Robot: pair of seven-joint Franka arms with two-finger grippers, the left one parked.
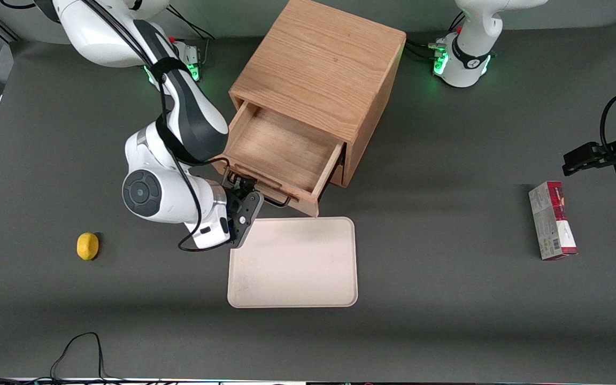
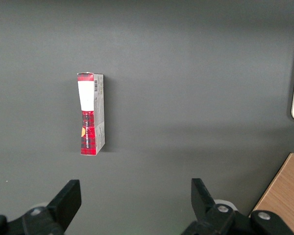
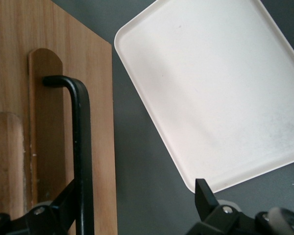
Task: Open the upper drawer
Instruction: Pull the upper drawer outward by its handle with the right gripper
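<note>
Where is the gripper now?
The gripper is at the upper drawer's black handle, fingers open, just above the beige tray's rim, in the front view.

The upper drawer (image 1: 281, 152) is light oak with a black handle (image 3: 81, 147). The tray (image 1: 293, 264) is cream, the gripper (image 1: 244, 193) black.

Tray (image 1: 293, 262) just before upper drawer (image 1: 281, 155), tool (image 1: 241, 193).
</note>
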